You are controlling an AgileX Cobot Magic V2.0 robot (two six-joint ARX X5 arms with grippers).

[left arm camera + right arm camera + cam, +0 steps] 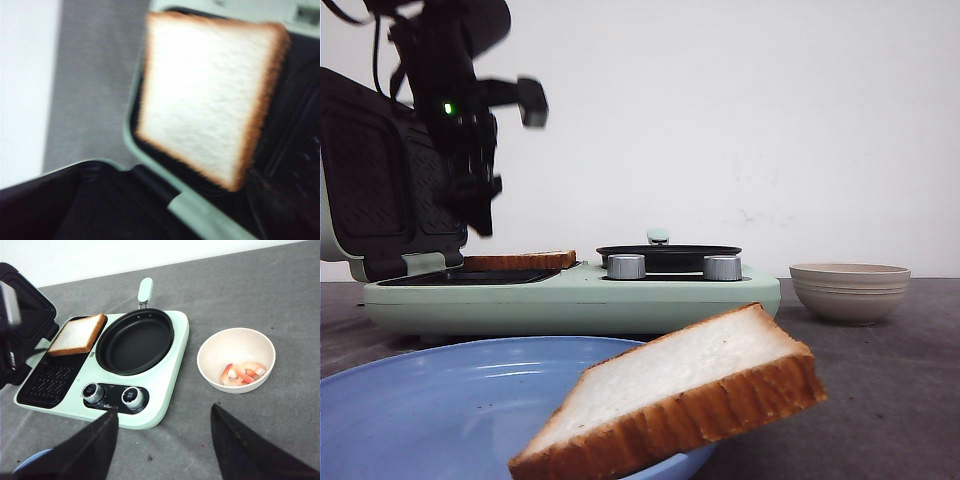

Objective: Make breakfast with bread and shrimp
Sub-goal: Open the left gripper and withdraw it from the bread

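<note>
One slice of bread lies flat on the black grill plate of the mint breakfast maker; the left wrist view shows this bread blurred, close below the camera. A second bread slice leans over the rim of the blue plate in front. The shrimp lie in the beige bowl. My left gripper hangs above the grill plate beside the raised lid, its jaws unclear. My right gripper is open and empty, high over the table in front of the knobs.
A black frying pan with a mint handle sits on the maker's right half. The bowl stands on the grey table to the right of the maker. A white wall is behind.
</note>
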